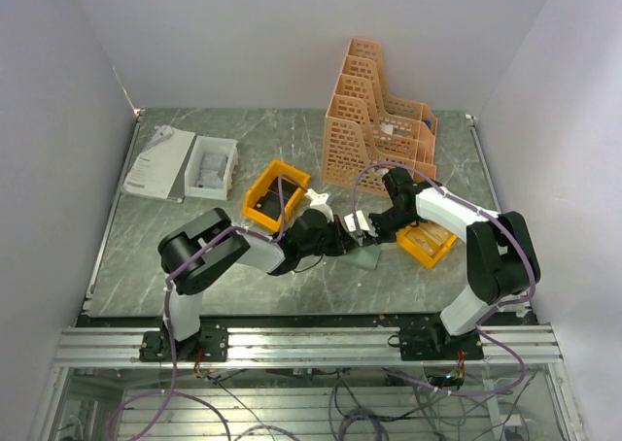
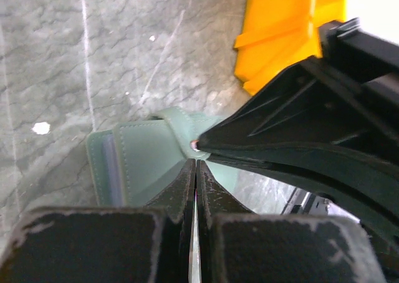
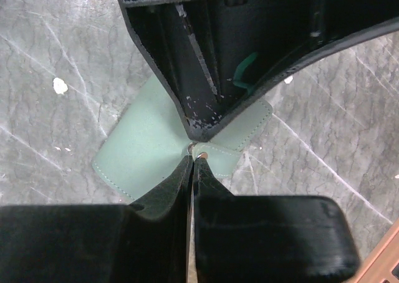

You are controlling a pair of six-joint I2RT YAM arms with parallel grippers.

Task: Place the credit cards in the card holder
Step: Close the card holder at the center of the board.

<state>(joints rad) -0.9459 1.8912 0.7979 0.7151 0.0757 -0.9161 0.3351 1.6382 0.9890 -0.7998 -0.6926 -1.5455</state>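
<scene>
Marbled tabletop [image 1: 214, 293] is bearing the card holder [image 3: 143, 139] beside the yellow bin [image 1: 428, 244], soft and floppy, likely best pinched at a flap edge, while left gripper [image 2: 195, 164] and right gripper [image 3: 192, 161] are both sitting pressed together, tips at its snap [image 3: 201, 153].

The card holder [image 3: 143, 139] is made of soft, matt, leather-like stuff, sewn along its edges. Its snap [image 3: 201, 153] is made of shiny metal. The table [image 2: 93, 58] is topped with smooth, scratched grey marble-look sheet. The left gripper [image 2: 195, 167] is made of scuffed matt black plastic.
</scene>
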